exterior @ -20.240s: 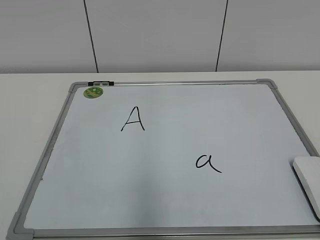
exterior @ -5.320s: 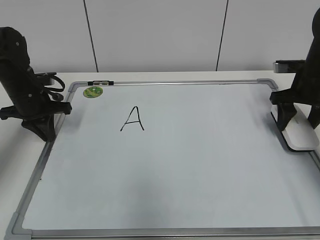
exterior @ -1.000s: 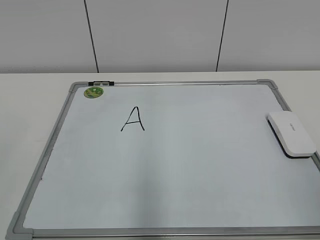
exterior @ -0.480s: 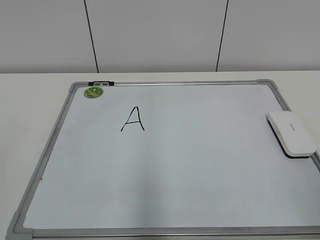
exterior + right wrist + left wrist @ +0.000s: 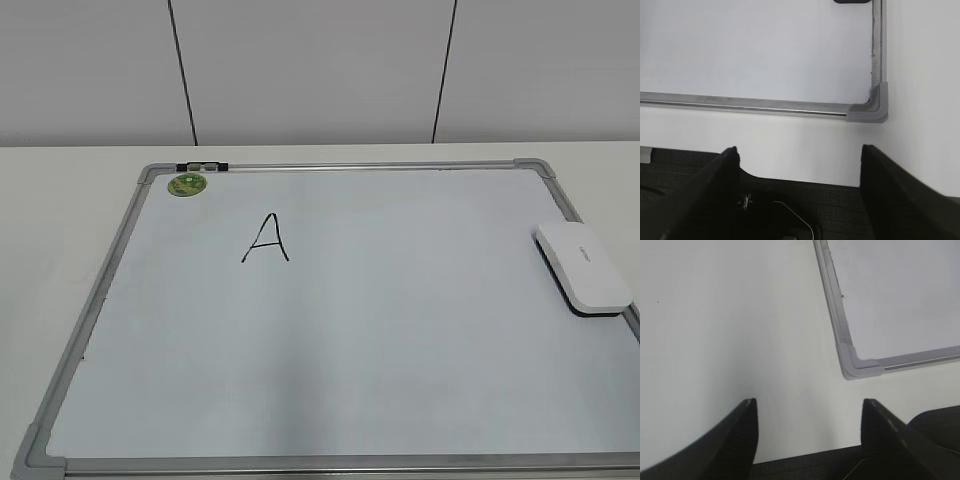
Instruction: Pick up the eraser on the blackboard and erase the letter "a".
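Observation:
The blackboard is a white dry-erase board with a grey frame, lying flat on the table. The white eraser lies on its right edge, untouched. No lowercase "a" shows on the board; only the capital "A" is written at upper left. Neither arm shows in the exterior view. My left gripper is open and empty over bare table beside the board's near left corner. My right gripper is open and empty just off the board's near right corner; the eraser's dark end shows at the top edge.
A round green magnet and a small black clip sit at the board's far left corner. The white table surrounds the board, with a wall behind and the dark table edge below both grippers.
Long ago the lowercase "a" was on the board; it is gone. Both arms stood over the board 5 s ago and have left the exterior view. Nothing on the board moved in the last second.

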